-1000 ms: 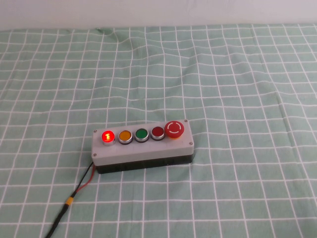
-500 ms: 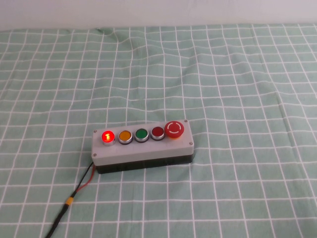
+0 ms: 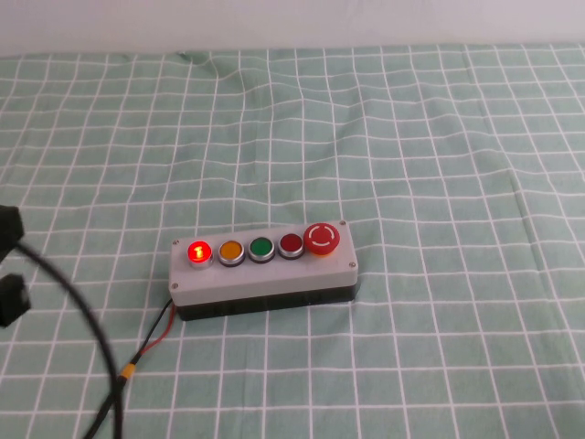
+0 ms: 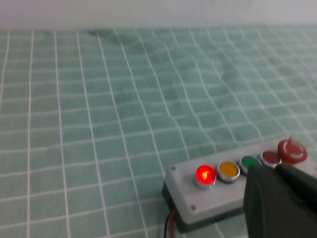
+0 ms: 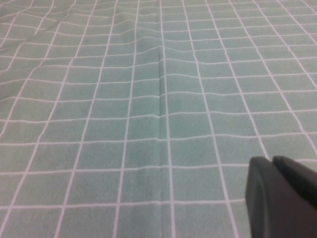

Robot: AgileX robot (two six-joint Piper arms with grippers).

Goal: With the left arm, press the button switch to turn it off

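Observation:
The button switch (image 3: 197,251) glows bright red at the left end of a grey five-button box (image 3: 265,277) lying on the checked cloth. Parts of the black left arm (image 3: 8,226) and its looping cable (image 3: 87,325) show at the high view's left edge, well apart from the box. In the left wrist view the left gripper (image 4: 274,167) is shut and empty, hovering on the near side of the box (image 4: 218,197), with the lit button switch (image 4: 205,174) off to one side of its tips. The right gripper (image 5: 271,159) is shut over bare cloth.
On the box follow a yellow button (image 3: 229,250), a green button (image 3: 260,248), a flat dark red button (image 3: 291,243) and a large red mushroom button (image 3: 322,238). A red-and-black wire (image 3: 155,334) runs from the box's left end toward the front edge. Green checked cloth (image 3: 439,146) covers the table.
The left arm's black parts and looping cable have come into the high view at the left edge. The box has not moved and its left button stays lit.

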